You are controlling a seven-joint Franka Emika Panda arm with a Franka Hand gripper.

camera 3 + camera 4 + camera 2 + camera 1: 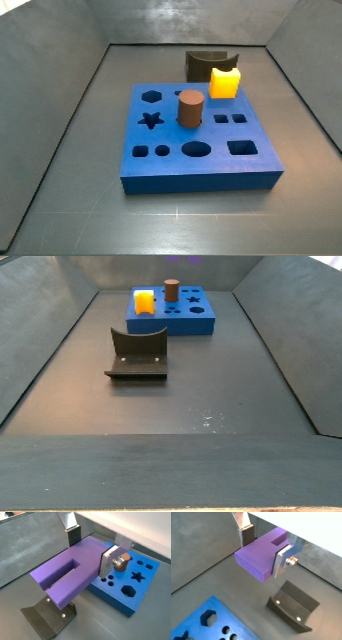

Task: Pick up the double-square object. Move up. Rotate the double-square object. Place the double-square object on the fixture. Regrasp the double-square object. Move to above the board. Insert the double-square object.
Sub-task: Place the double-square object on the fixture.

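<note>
The pincer grips the double-square object between its fingers (above the fixture).

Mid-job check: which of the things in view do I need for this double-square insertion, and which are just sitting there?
For the job:
- double-square object, purple, clamped between the gripper fingers, off the floor
- fixture, nothing on it
- board, blue

Not needed:
- yellow block, standing in the board
- brown cylinder, standing in the board
</note>
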